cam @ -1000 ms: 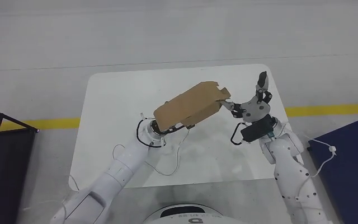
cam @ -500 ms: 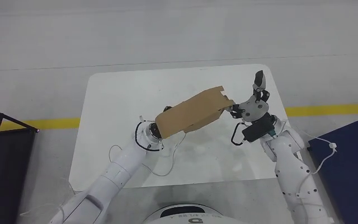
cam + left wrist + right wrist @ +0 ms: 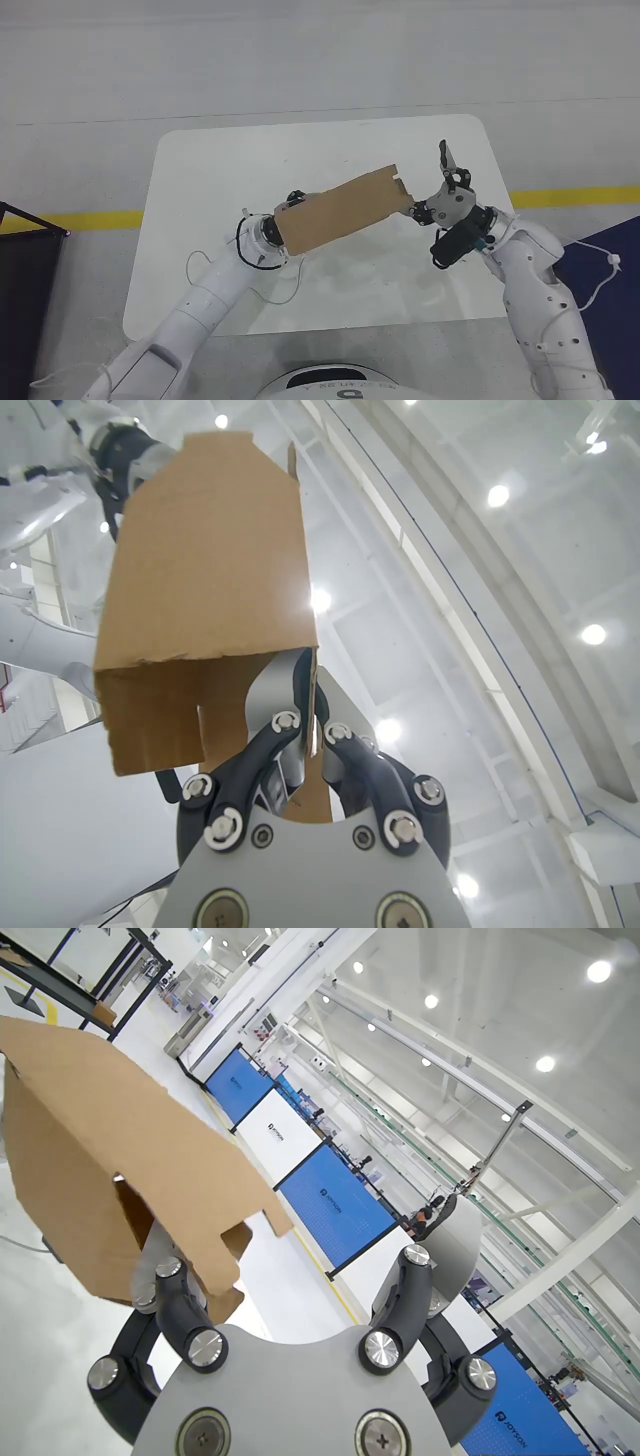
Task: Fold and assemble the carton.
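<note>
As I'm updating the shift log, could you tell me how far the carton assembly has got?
Done: the carton is off the table and partly opened into a sleeve. In hand: the left gripper clamps one wall; the right gripper, open, sits at the notched end. Left: squaring it and closing its ends.

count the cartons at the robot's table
1: the carton, held above the white table between both arms, the left jaws shut on one end, the right jaws open at the notched end. None looks hidden.
</note>
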You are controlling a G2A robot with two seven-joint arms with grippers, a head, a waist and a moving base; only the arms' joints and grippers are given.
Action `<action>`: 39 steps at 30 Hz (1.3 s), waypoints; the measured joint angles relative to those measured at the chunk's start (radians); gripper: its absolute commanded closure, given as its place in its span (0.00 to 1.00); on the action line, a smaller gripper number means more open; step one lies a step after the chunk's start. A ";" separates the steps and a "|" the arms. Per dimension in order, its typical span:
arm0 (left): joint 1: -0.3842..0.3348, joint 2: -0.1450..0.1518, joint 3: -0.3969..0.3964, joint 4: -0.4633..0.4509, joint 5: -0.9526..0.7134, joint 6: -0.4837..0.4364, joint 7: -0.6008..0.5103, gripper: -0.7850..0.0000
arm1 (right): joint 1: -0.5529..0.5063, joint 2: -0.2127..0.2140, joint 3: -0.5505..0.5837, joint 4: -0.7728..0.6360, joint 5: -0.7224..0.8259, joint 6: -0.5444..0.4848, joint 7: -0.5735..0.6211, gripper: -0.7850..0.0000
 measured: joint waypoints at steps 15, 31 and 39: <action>0.033 -0.010 -0.016 -0.005 -0.102 0.018 -0.001 1.00 | -0.078 0.013 0.051 -0.068 0.026 0.112 -0.011 0.00; 0.027 -0.010 -0.025 0.015 -0.043 0.037 0.017 1.00 | -0.043 0.005 -0.045 -0.130 0.039 0.200 0.105 0.00; 0.021 -0.011 -0.012 0.024 0.007 0.018 -0.001 1.00 | 0.032 0.014 -0.096 -0.099 -0.036 0.075 0.156 0.00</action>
